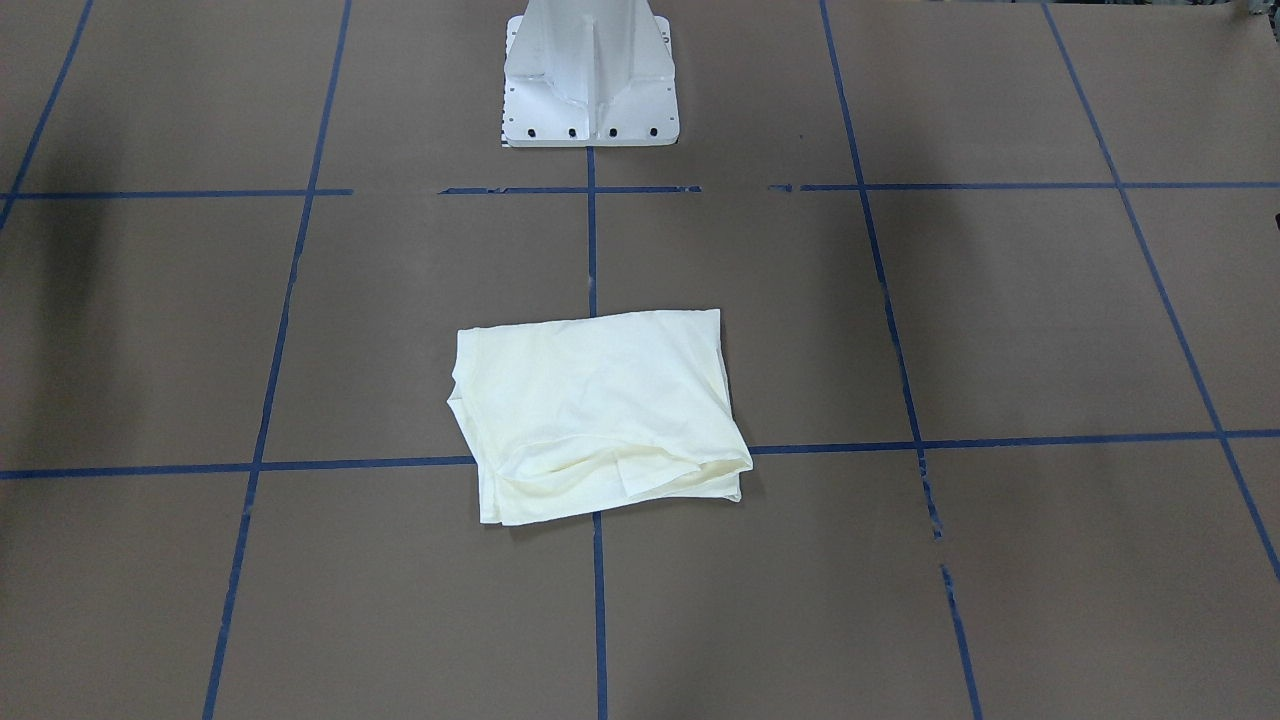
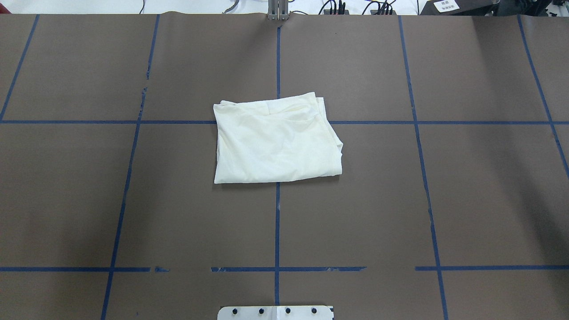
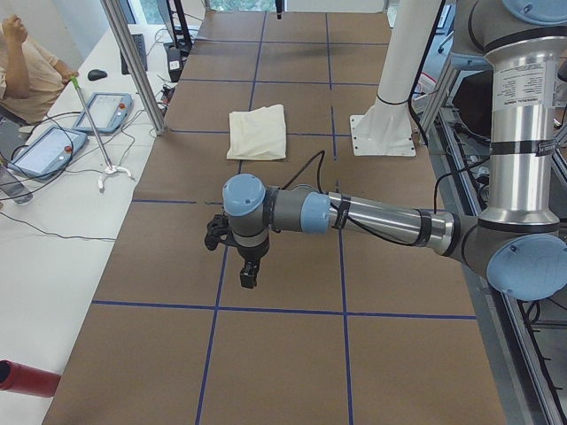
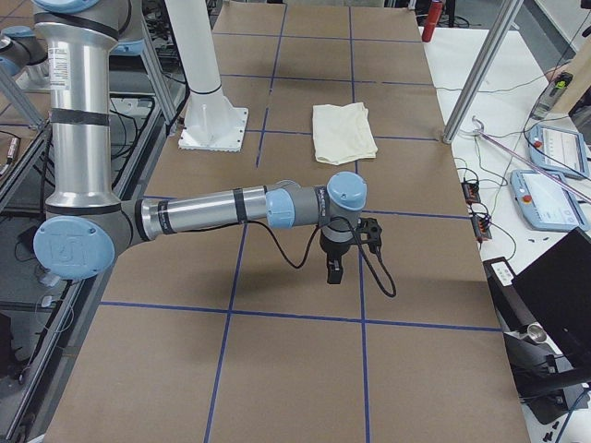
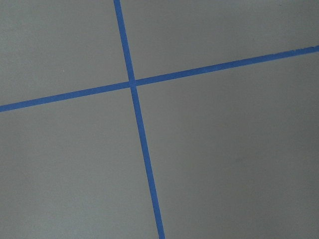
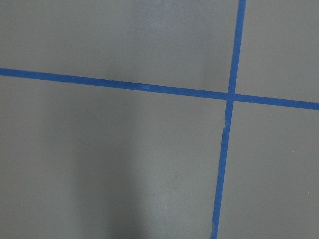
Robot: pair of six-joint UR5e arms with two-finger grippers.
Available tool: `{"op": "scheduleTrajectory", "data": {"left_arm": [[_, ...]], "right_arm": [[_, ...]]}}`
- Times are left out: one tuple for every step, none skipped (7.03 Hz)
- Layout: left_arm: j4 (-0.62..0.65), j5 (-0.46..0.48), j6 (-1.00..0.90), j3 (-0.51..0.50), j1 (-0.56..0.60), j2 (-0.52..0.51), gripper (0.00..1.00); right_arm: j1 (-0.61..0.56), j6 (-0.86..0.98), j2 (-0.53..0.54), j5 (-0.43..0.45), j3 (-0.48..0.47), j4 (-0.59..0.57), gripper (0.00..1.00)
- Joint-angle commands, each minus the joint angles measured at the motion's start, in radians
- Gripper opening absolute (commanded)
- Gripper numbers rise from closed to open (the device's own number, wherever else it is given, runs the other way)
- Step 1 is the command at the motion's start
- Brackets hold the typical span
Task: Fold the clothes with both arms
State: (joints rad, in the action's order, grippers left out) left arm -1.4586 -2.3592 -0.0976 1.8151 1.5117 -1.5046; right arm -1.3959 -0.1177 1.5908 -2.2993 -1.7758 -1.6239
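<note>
The cream T-shirt (image 2: 278,138) lies folded into a compact rectangle at the middle of the table, plain side up; no print shows. It also shows in the front-facing view (image 1: 598,415), the left view (image 3: 259,132) and the right view (image 4: 343,132). My left gripper (image 3: 249,276) hangs above bare table far from the shirt, pointing down. My right gripper (image 4: 333,270) hangs likewise at the other end of the table. Neither touches the shirt. Both show only in the side views, so I cannot tell whether they are open or shut.
Brown table (image 2: 133,200) with a blue tape grid. White pedestal base (image 1: 590,75) stands behind the shirt. A side bench with tablets (image 3: 49,146), cables and a seated person (image 3: 22,66) lies along the far edge. A red cylinder (image 3: 27,378) lies on that bench.
</note>
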Motion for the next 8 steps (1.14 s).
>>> {"op": "scheduleTrajectory", "data": {"left_arm": [[0.0, 0.0, 0.004, -0.002, -0.001, -0.006, 1.0], [0.0, 0.0, 0.006, -0.002, -0.001, -0.014, 1.0], [0.0, 0.0, 0.006, 0.001, -0.001, -0.017, 1.0], [0.0, 0.0, 0.009, -0.002, -0.001, -0.026, 1.0], [0.0, 0.002, 0.01, -0.008, -0.001, -0.031, 1.0], [0.004, 0.0, 0.01, -0.016, -0.001, -0.04, 1.0], [0.0, 0.0, 0.01, -0.07, -0.001, -0.077, 1.0], [-0.002, -0.002, 0.003, -0.173, -0.001, -0.151, 1.0]], "right_arm": [[0.014, -0.002, -0.079, -0.005, 0.065, -0.001, 1.0], [0.017, 0.0, -0.124, -0.014, 0.128, 0.001, 1.0], [0.018, 0.0, -0.136, -0.017, 0.137, 0.002, 1.0], [0.017, 0.0, -0.135, -0.026, 0.133, 0.003, 1.0], [0.017, 0.0, -0.135, -0.032, 0.139, 0.001, 1.0], [0.02, 0.0, -0.129, -0.043, 0.137, 0.001, 1.0], [0.02, 0.003, -0.12, -0.089, 0.127, 0.002, 1.0], [0.02, 0.003, -0.111, -0.095, 0.131, 0.003, 1.0]]}}
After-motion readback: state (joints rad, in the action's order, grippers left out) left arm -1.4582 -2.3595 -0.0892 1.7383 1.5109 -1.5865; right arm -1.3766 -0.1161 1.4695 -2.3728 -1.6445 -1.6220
